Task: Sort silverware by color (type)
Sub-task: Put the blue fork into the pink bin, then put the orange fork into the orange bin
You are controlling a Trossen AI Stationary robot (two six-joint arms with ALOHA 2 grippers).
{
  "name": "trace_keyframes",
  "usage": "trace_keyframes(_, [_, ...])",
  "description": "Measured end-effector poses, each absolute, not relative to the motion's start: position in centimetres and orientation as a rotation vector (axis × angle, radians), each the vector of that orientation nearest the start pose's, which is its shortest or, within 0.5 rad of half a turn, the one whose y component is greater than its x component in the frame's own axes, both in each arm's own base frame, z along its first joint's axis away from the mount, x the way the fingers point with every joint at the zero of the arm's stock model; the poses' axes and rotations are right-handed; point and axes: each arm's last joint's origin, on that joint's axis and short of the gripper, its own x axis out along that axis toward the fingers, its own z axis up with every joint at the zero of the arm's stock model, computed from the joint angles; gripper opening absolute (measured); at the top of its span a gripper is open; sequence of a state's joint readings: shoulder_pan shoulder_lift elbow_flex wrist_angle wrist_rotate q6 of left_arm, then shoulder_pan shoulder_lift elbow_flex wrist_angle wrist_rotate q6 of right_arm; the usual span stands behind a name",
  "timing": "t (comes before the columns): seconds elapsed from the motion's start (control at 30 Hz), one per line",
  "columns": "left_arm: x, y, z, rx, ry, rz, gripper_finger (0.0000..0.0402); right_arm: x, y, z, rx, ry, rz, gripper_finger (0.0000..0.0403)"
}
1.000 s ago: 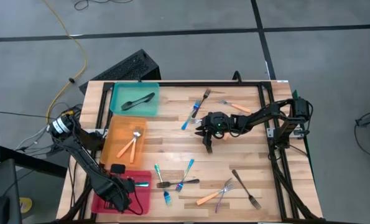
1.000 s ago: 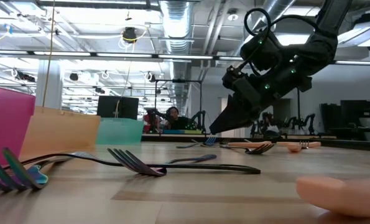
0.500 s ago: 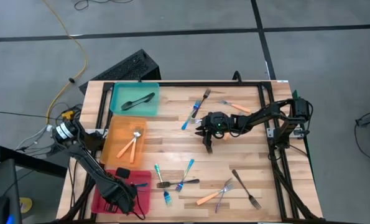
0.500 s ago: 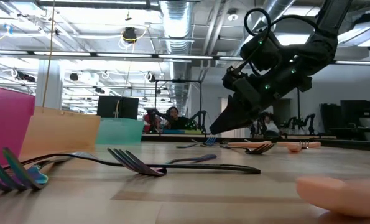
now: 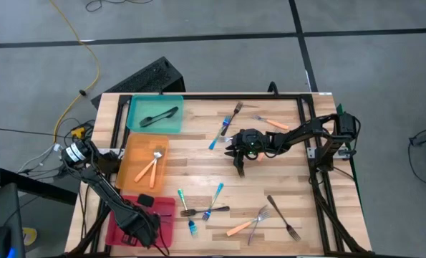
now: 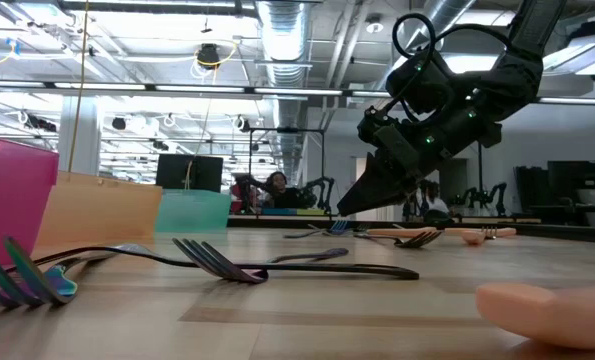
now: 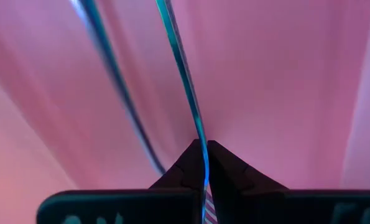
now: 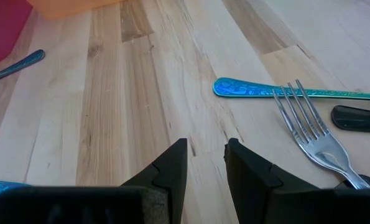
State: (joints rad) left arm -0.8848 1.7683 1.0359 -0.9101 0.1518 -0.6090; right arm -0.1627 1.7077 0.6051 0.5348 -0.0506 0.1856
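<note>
My left gripper (image 5: 142,221) points down over the pink tray (image 5: 114,231) at the table's near left, shut on a slim teal fork (image 7: 183,74). My right gripper (image 5: 238,169) hangs open above bare wood mid-table, also in the low view (image 6: 345,207) and its wrist view (image 8: 206,149), with nothing between its fingers. Loose silverware lies flat on the table: teal forks (image 5: 218,192), a black one (image 5: 205,211), an orange one (image 5: 239,228), a grey one (image 5: 283,216). A black piece (image 5: 159,115) lies in the teal tray (image 5: 135,104), and orange forks (image 5: 149,169) lie in the orange tray (image 5: 132,149). My left gripper pinches the teal fork's thin handle (image 7: 204,169) between its two fingertips, coming from above. The handle runs on past the fingers over the pink tray floor, with its shadow beside it. Which end is held, and whether the fork touches the tray, does not show.
More forks lie near the far edge: a teal one (image 5: 218,135), a grey one (image 5: 235,111) and an orange one (image 5: 273,123). A teal handle (image 8: 296,92) and a silver fork head (image 8: 309,124) lie just ahead of my right gripper. A large black box sits beyond the table's far left.
My left gripper has sunk toward the pink tray with the teal fork and has rolled a little about its own axis. My right gripper has kept still.
</note>
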Motion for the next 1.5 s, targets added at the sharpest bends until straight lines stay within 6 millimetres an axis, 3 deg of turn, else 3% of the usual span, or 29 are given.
trace_keyframes(0.4, [18.0,-22.6,14.7,0.151,1.702,-0.271,0.0035,29.8,-4.7,12.2,0.240,0.554,-0.161,0.0131])
trace_keyframes(0.63, [18.2,-22.4,14.7,0.056,1.733,-0.183,0.0061,29.8,-4.7,12.2,0.239,0.553,-0.160,0.0131])
trace_keyframes(0.9, [18.2,-22.3,14.9,-0.003,1.774,-0.206,0.0091,29.8,-4.7,12.2,0.239,0.553,-0.160,0.0131])
trace_keyframes(1.33, [18.0,-21.3,18.3,-0.108,1.657,-0.157,0.0103,29.8,-4.8,12.2,0.239,0.553,-0.161,0.0131])
trace_keyframes(1.5, [17.9,-19.9,20.5,-0.188,1.617,-0.126,0.0103,29.8,-4.8,12.2,0.234,0.550,-0.159,0.0131])
